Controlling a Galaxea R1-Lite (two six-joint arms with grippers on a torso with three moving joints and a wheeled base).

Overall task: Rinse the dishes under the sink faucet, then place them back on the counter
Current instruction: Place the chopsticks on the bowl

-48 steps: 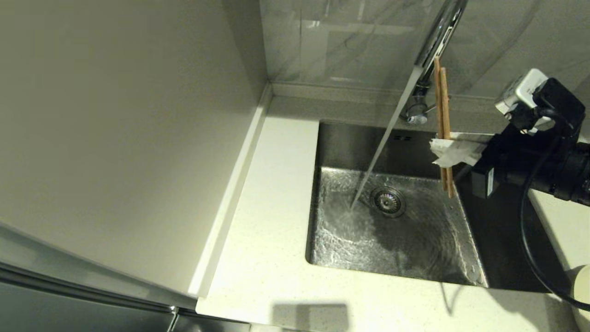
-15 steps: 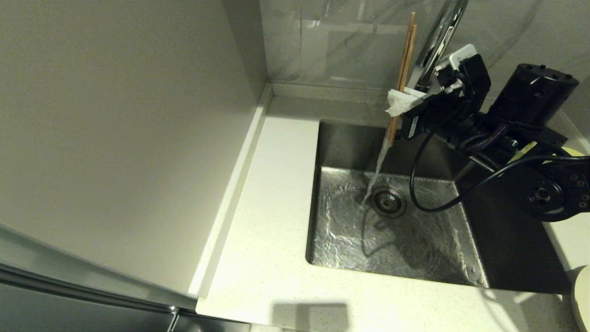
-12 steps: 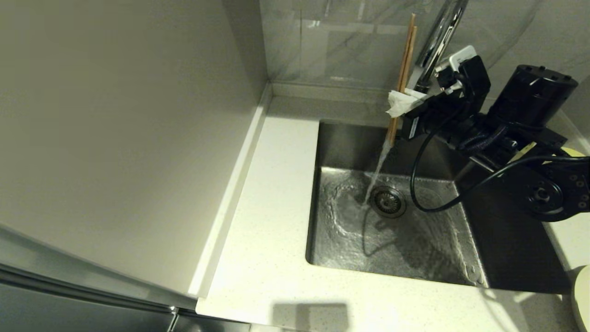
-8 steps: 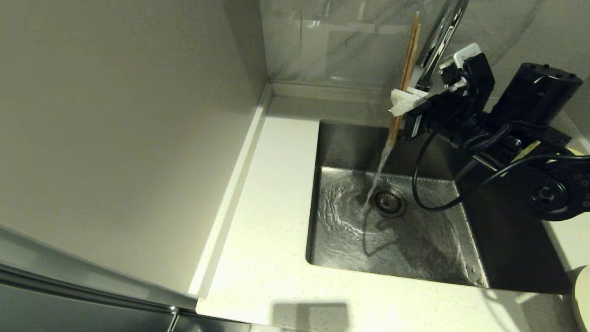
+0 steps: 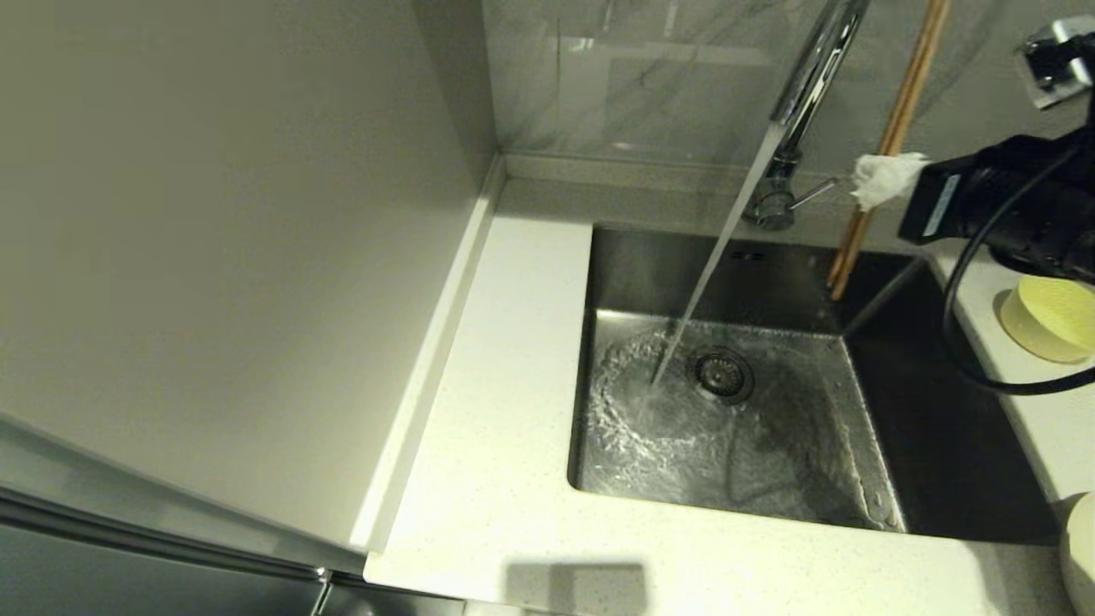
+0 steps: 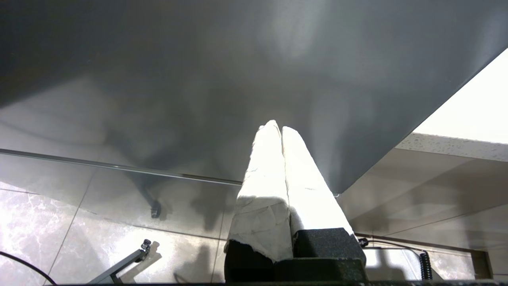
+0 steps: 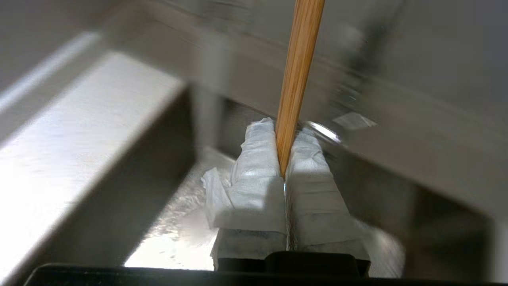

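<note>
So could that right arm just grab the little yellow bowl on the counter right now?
Probably not yet. The right gripper is shut on the chopsticks, so it has no free grip. The bowl sits on the counter just below the arm, with nothing visibly blocking it once the chopsticks are set down.

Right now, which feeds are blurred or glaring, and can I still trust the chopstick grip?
Right wrist view: background smeared, but the chopsticks sit sharp between the right gripper's fingers. Head view: sharp, bright glints on the water in the sink. Left wrist view: left gripper's fingers overexposed.
</note>
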